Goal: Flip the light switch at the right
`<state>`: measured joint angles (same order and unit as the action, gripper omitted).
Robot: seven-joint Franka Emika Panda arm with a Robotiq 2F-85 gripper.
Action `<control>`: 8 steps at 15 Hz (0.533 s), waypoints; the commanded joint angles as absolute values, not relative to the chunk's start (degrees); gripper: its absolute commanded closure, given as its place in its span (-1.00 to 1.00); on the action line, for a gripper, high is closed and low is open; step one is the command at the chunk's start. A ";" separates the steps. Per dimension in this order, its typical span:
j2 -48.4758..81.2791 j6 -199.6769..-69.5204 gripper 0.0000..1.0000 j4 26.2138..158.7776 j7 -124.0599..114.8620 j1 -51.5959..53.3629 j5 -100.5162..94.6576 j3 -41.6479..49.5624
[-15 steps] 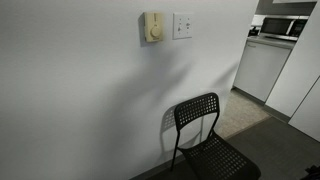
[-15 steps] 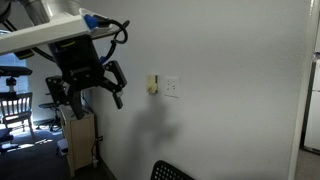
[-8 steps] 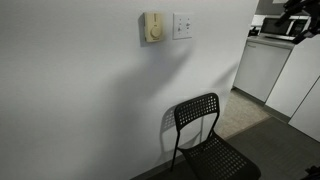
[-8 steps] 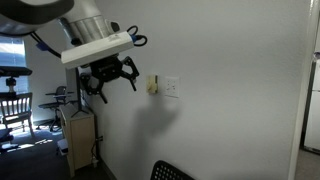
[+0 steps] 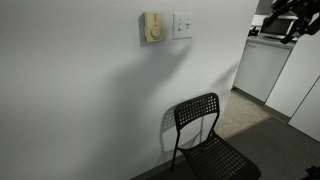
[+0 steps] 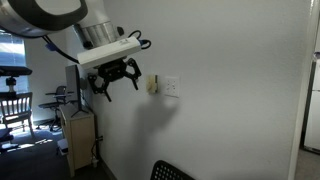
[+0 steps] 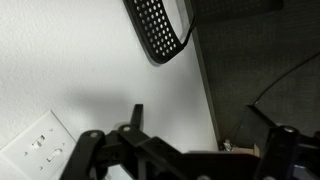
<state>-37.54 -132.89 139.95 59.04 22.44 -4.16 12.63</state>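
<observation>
The light switch (image 5: 183, 24) is a small white square plate on the white wall, just right of a beige box with a round dial (image 5: 152, 27). Both also show in an exterior view, the switch (image 6: 171, 88) beside the beige box (image 6: 152, 84). My gripper (image 6: 118, 85) is open and empty. It hangs in the air a short way left of the beige box, apart from the wall fittings. In the wrist view the switch (image 7: 40, 150) sits at the lower left, and my dark spread fingers (image 7: 200, 135) fill the bottom edge. Part of the gripper (image 5: 285, 20) shows at the top right of an exterior view.
A black perforated chair (image 5: 205, 140) stands against the wall below the switch; its back also shows in the wrist view (image 7: 158, 30). White kitchen cabinets (image 5: 262, 68) stand in the room at the right. A wooden stand (image 6: 80, 140) sits below the arm.
The arm has swung toward the wall, bringing the gripper closer to the beige box and switch. It has come into the top right of an exterior view. The fingers stay open.
</observation>
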 commanded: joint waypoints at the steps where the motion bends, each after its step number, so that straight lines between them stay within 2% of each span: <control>1: -34.41 -130.82 -1.00 137.46 62.12 20.28 -1.71 10.74; 8: -18.43 -130.35 -1.00 124.26 78.86 18.86 -5.80 9.04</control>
<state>-27.62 -131.31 132.40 72.15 21.71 -4.66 11.24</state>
